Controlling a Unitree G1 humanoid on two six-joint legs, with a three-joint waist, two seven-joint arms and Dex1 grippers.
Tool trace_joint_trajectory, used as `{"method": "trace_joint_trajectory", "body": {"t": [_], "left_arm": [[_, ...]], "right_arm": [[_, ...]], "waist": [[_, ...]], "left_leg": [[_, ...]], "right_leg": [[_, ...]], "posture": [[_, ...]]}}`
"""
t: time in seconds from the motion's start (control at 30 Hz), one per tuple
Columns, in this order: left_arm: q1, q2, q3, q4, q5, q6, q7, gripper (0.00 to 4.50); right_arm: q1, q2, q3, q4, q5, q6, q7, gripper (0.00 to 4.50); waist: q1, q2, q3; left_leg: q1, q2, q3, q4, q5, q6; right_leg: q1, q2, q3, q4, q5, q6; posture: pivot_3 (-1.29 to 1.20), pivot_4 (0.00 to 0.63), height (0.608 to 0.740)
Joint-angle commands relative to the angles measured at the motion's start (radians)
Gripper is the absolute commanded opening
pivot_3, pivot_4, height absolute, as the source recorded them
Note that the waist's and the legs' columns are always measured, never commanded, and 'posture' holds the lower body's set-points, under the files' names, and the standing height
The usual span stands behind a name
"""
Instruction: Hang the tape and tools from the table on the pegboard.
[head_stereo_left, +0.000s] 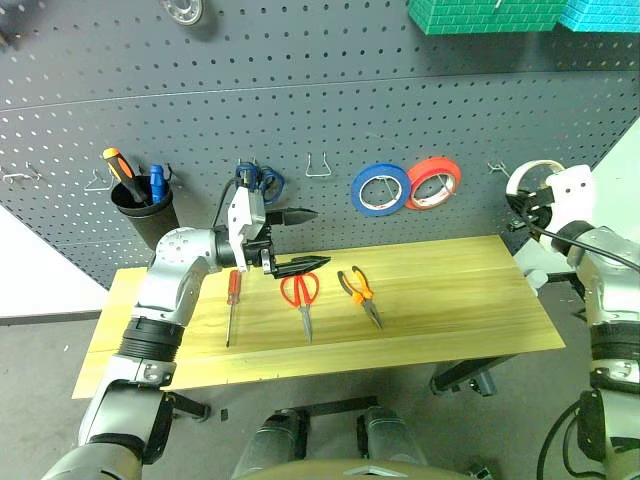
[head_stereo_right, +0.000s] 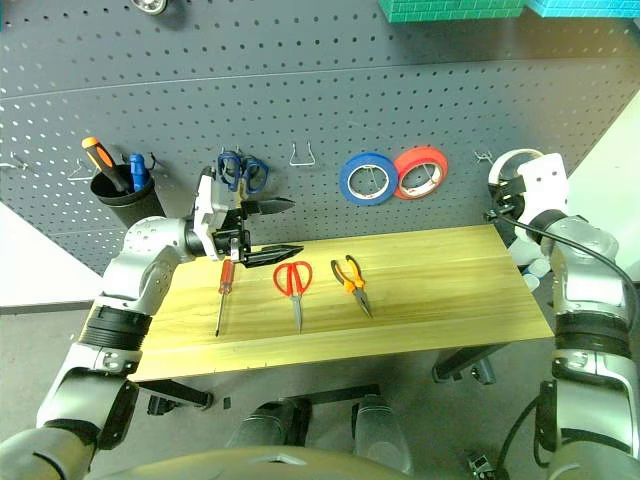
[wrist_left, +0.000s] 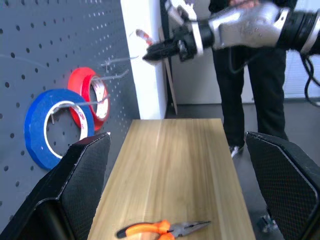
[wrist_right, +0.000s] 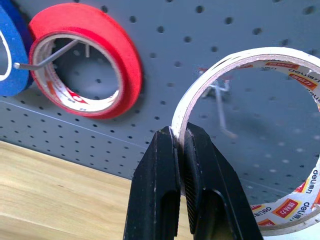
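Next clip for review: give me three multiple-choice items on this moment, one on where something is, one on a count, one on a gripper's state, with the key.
1. Where is the pliers?
A. hung on the pegboard
B. on the table
C. in the black cup

2. How many tape rolls hang on hooks?
A. one
B. two
C. four

3. What is the right gripper doing?
A. shut on the tape
B. open and empty
C. holding scissors

Key: 1 B, it lies flat on the wood beside the red-handled scissors. 2 B, the blue roll and the red-orange roll. 3 A, both fingers pinch the whitish roll's rim.
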Motion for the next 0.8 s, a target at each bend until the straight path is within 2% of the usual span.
{"method": "trace_joint_trajectory", "body": {"t": [0.03,0.37,0.5,0.53,0.6,0.8], "left_arm": [[-0.017,0.003,0.034,-0.047,-0.032,0.020,0.018,4.50],[-0.007,0.021,0.046,-0.076,-0.031,0.039,0.038,4.50],[-0.005,0.031,0.049,-0.098,-0.029,0.057,0.051,4.50],[-0.005,0.033,0.049,-0.104,-0.030,0.062,0.054,4.50],[-0.002,0.035,0.052,-0.115,-0.029,0.069,0.060,4.50],[0.010,0.040,0.054,-0.145,-0.029,0.088,0.078,4.50]], "right_arm": [[-0.068,0.012,0.024,0.061,-0.022,-0.065,0.001,0.03],[-0.317,0.066,0.092,0.515,-0.109,-0.271,-0.064,0.03],[-0.386,0.074,0.091,0.633,-0.124,-0.317,-0.103,0.03],[-0.396,0.074,0.089,0.651,-0.126,-0.324,-0.111,0.62],[-0.406,0.074,0.090,0.672,-0.129,-0.348,-0.099,1.14],[-0.392,0.053,0.076,0.647,-0.106,-0.377,-0.032,3.22]], "waist": [[0.000,0.000,-0.001],[0.000,0.000,-0.002],[0.000,0.000,-0.002],[0.000,0.000,-0.002],[0.001,0.000,-0.002],[0.001,0.000,-0.002]], "left_leg": [[0.001,0.000,0.000,0.000,0.000,0.000],[0.003,0.002,0.004,-0.001,0.001,-0.001],[0.003,0.002,0.005,-0.001,0.001,-0.001],[0.003,0.002,0.006,-0.001,0.001,-0.001],[0.003,0.002,0.006,-0.001,0.001,-0.001],[0.003,0.002,0.006,-0.001,0.001,-0.001]], "right_leg": [[0.000,0.000,0.000,0.000,0.000,0.000],[0.000,0.005,0.008,0.001,0.002,-0.001],[-0.001,0.005,0.010,0.001,0.002,-0.001],[-0.001,0.005,0.010,0.001,0.002,-0.001],[-0.001,0.005,0.010,0.001,0.002,-0.001],[-0.001,0.005,0.011,0.001,0.002,-0.001]], "posture": [[-0.10,0.031,0.740],[-0.08,0.043,0.740],[-0.06,0.045,0.740],[-0.06,0.046,0.740],[-0.06,0.048,0.740],[-0.05,0.052,0.740]]}}
